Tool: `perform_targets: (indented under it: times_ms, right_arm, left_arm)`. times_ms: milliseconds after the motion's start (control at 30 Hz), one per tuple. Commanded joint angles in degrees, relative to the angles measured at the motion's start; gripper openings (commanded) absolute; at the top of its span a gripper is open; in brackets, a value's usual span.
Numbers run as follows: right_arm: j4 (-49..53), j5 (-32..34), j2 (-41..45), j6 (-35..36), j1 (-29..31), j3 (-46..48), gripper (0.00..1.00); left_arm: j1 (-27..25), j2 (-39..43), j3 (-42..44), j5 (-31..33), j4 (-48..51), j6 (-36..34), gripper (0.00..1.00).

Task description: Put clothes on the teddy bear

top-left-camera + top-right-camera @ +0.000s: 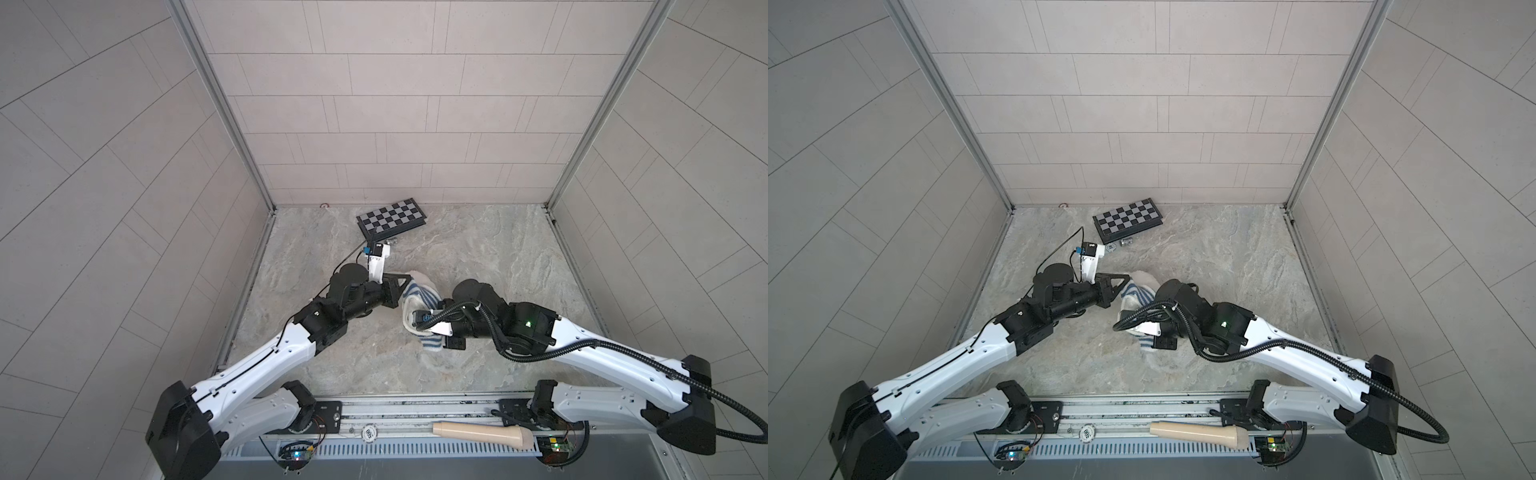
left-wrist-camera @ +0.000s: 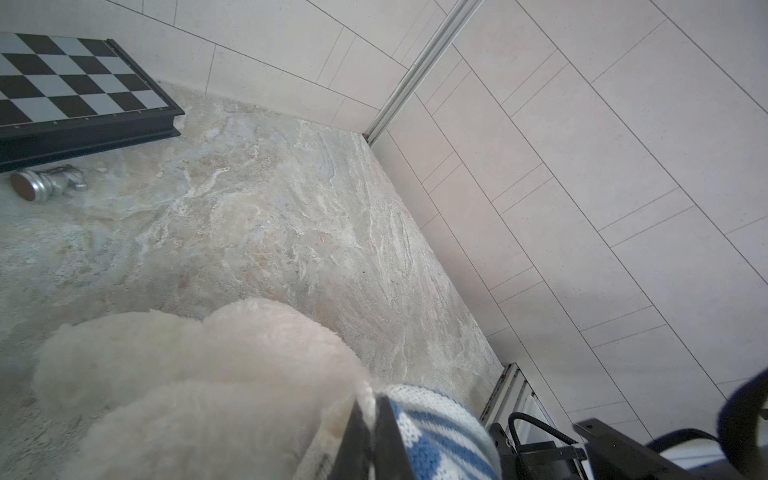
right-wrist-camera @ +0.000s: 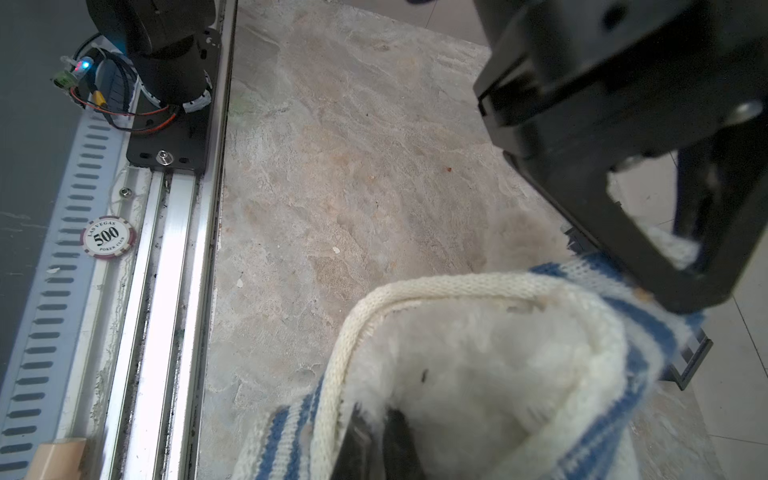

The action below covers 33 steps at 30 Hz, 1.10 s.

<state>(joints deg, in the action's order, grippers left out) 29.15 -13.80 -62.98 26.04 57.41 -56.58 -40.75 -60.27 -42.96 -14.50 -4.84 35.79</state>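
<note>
The teddy bear is fluffy white plush and lies on the bench just below the centre of both top views. A blue-and-white striped shirt wraps most of it. Bare fur pokes out at the upper end, and more shows inside the shirt's cream-hemmed opening.

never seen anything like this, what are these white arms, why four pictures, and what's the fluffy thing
Two robot arms, bolted to a rail, each end in a two-fingered clamp. Two pictures look down from overhead; the other two come from cameras on the wrists. On the stone-patterned table lie a white teddy bear, a chessboard and a silver chess piece. The left gripper and the right gripper are each shut on an edge of the striped shirt, which is partly pulled over the bear.
</note>
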Motion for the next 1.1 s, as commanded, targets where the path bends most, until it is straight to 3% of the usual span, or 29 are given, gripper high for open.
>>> perform_targets:
  times_ms: [0,167,300,433,600,700,833,1067]
  right_arm:
    - [2.4,-1.9,0.7,2.8,1.5,-1.2,0.0]
    - [0.3,-3.7,3.9,2.6,1.9,0.0,0.0]
    - [-3.2,-1.1,6.3,-1.1,1.9,0.8,0.0]
    - [-4.9,4.5,4.5,-9.3,-0.2,-1.3,0.0]
    - [-7.6,6.0,3.4,-19.3,-2.7,-3.2,0.0]
    - [-13.4,4.5,5.1,-28.2,-7.0,-1.6,0.0]
    - [-21.6,1.4,7.3,-43.3,-15.0,1.7,0.0]
    - [-28.8,1.8,8.6,-51.8,-16.7,5.6,0.0]
  left_arm:
    - [-0.1,-1.1,-1.9,5.6,2.8,0.6,0.0]
    - [-0.1,-2.5,-1.6,10.6,6.8,-1.8,0.0]
    - [-0.1,-1.7,0.7,5.4,0.7,-2.7,0.01]
    - [-0.8,1.8,2.2,0.7,-5.4,-3.7,0.25]
    - [-0.8,9.3,3.4,2.9,-3.2,-6.1,0.57]
    - [-0.7,12.7,3.1,3.4,0.6,-7.3,0.71]
    - [-0.7,16.1,6.8,1.5,-1.6,-5.7,0.72]
    - [-0.8,13.8,17.5,-2.8,-19.4,6.7,0.53]
